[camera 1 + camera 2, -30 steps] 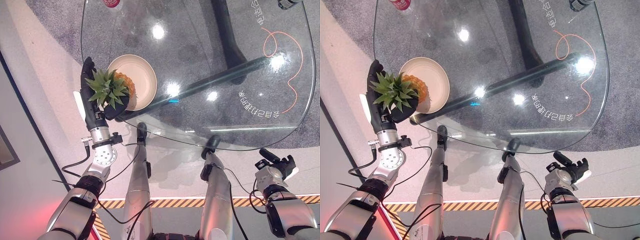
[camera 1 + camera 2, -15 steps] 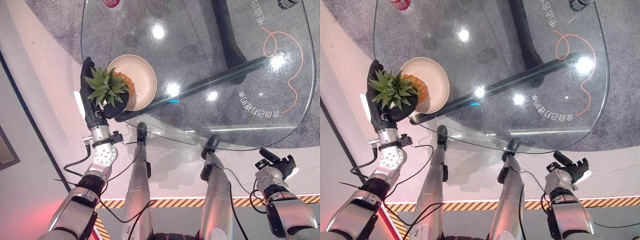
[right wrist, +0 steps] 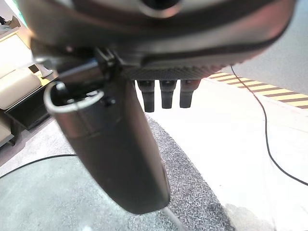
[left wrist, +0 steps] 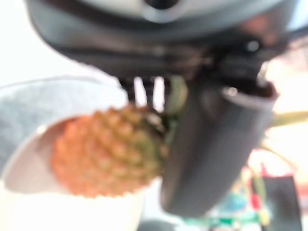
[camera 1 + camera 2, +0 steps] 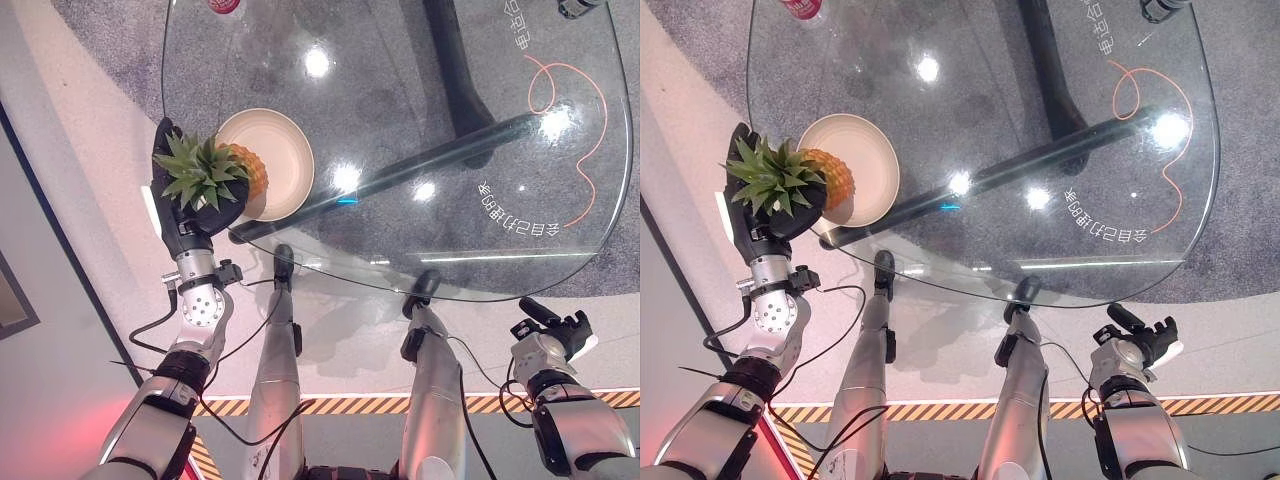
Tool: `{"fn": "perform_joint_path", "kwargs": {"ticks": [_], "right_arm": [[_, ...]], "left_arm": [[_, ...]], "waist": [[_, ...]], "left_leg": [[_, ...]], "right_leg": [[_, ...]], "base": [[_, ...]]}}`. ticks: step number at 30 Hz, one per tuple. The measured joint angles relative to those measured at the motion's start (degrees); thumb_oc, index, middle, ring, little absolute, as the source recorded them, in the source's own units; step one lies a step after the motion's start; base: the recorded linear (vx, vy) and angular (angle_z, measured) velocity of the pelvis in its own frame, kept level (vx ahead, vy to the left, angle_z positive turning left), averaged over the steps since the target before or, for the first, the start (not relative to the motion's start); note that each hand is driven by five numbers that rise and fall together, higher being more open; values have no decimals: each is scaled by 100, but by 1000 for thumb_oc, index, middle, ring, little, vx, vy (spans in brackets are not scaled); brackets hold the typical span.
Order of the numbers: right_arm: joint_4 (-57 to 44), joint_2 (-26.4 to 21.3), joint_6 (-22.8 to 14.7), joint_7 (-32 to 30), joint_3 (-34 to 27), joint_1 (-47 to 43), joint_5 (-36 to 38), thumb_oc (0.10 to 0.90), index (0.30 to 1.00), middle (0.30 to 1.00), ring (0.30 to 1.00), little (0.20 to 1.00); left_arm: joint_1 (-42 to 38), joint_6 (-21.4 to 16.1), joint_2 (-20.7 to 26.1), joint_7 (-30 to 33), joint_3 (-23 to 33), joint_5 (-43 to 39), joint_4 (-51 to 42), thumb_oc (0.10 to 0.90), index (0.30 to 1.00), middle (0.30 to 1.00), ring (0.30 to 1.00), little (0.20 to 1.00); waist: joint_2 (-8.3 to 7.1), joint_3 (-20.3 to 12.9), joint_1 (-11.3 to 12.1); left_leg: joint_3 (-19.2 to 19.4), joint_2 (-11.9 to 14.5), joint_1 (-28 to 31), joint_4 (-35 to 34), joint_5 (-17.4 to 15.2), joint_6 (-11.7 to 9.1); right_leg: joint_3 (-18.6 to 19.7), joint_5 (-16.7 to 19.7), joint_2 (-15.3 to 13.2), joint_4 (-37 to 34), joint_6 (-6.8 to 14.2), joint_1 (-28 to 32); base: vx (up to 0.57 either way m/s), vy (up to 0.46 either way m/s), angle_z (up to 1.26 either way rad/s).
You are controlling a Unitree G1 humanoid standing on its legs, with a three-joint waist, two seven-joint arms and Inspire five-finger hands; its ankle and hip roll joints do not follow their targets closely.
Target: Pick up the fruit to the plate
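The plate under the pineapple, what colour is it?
Plain cream-white, no pattern. The plate shows best in the left eye view.

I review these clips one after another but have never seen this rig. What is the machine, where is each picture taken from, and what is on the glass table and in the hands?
This is a humanoid robot with two silver-grey arms, each ending in a dark hand. Two pictures come from a stereo camera on its head, looking down at a round glass table. The other two come from cameras on the wrists, looking along each hand from very close.

On the table sits a cream plate near the robot's left edge, and a red-topped can at the far rim. An orange cable shows at the far right.

The left hand is curled round a pineapple, gripping near the green leafy crown, with the fruit's body over the plate's near edge. The left wrist view shows the fruit above the plate.

The right hand hangs below the table's near edge, holding nothing, fingers relaxed.
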Motion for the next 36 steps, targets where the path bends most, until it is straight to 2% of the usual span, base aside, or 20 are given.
{"fn": "perform_joint_path", "kwargs": {"ticks": [6, 27, 36], "right_arm": [[-4, 2, 0, 0, -23, 2, -6, 800, 900, 900, 900, 900], [-13, 11, 6, 6, -56, 15, -126, 800, 900, 900, 900, 900], [-17, 13, 7, 6, -56, 15, -128, 800, 900, 900, 900, 900]], "left_arm": [[52, 1, -168, -191, 107, -350, -12, 800, 900, 900, 900, 900], [206, 206, -374, -1610, 183, -1871, -129, 800, 900, 900, 900, 900], [206, 212, -374, -1429, 183, -1813, -159, 800, 900, 900, 900, 900]], "waist": [[0, 0, 0], [0, 0, 5], [0, 0, 5]], "left_leg": [[0, -1, 2, 2, 1, 0], [-10, -3, 8, 19, 2, 0], [-14, -5, 8, 21, 1, 1]], "right_leg": [[0, 0, 1, 0, 0, 1], [0, 0, 1, 11, 0, 13], [0, 0, 1, 10, 0, 17]], "base": [[0, 0, 0], [0, 0, 0], [0, 0, 0]]}}
